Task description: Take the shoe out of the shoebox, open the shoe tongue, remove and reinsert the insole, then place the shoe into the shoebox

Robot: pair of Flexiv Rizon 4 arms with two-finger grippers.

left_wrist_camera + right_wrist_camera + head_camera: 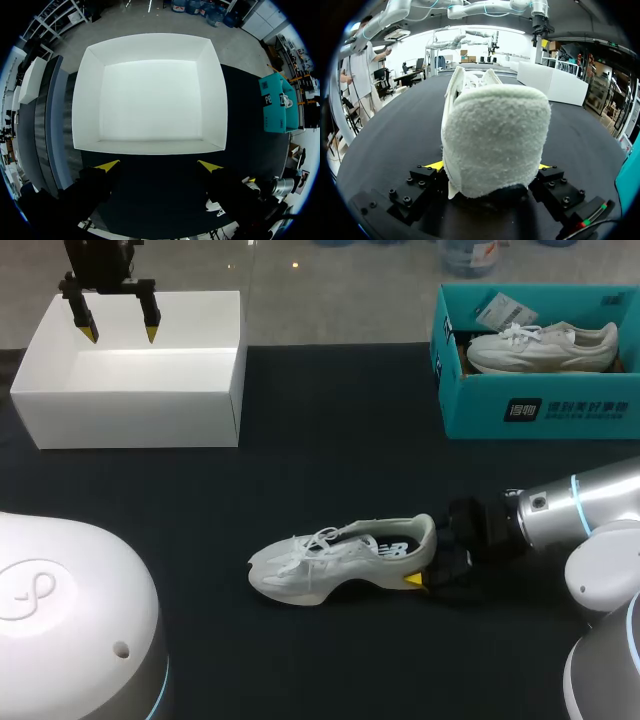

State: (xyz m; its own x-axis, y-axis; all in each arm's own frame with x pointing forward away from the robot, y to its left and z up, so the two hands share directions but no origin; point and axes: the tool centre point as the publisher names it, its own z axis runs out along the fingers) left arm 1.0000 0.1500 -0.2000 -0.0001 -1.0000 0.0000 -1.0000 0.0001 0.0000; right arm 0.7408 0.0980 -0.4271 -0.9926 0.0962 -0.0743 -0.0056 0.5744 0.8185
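A white sneaker [335, 560] stands on its sole on the black table, toe pointing left. My right gripper [428, 565] comes in from the right and is shut on the heel. In the right wrist view the padded heel [495, 140] fills the gap between the fingers, with a yellow tip [434, 165] peeking out on either side. My left gripper [115, 332] hangs open above the empty white box [130, 405] at the back left. The left wrist view looks straight down into that white box [150, 145], my left gripper [159, 165] holding nothing.
A teal shoebox [540, 410] at the back right holds another pale sneaker [545, 345] and a tag. A white rounded robot base [60, 610] fills the front left corner. Black tabletop lies bare between the boxes and the sneaker.
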